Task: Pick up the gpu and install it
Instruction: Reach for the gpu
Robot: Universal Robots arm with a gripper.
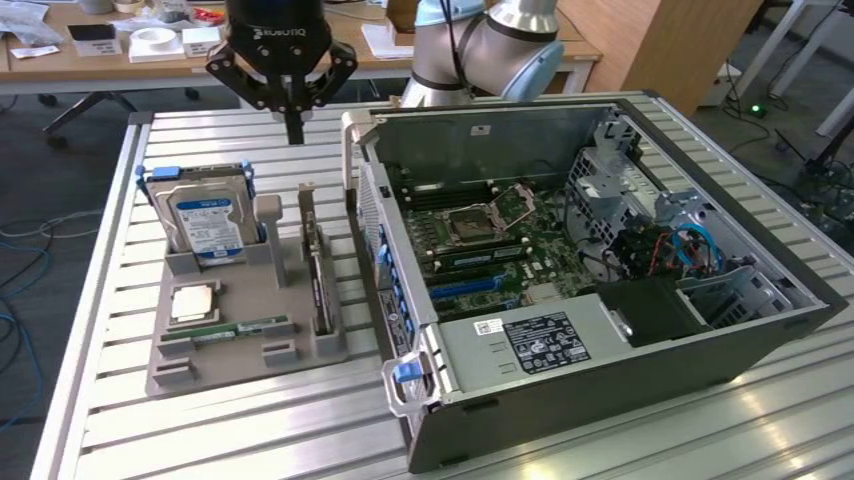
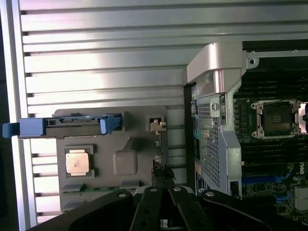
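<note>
You're hovering the black metal claw (image 1: 295, 128), pinched shut and empty, over the far end of the thin dark upright circuit card (image 1: 318, 275), which is running lengthwise away from it.

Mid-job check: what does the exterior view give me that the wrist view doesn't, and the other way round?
The exterior view adds the gpu standing on edge in the grey tray, the power supply and the drive bay's blue cables. The wrist view adds a top-down look at the case's perforated panel. Both share the shut, empty gripper, the tray, the hard drive, the processor chip and the motherboard socket.
</note>
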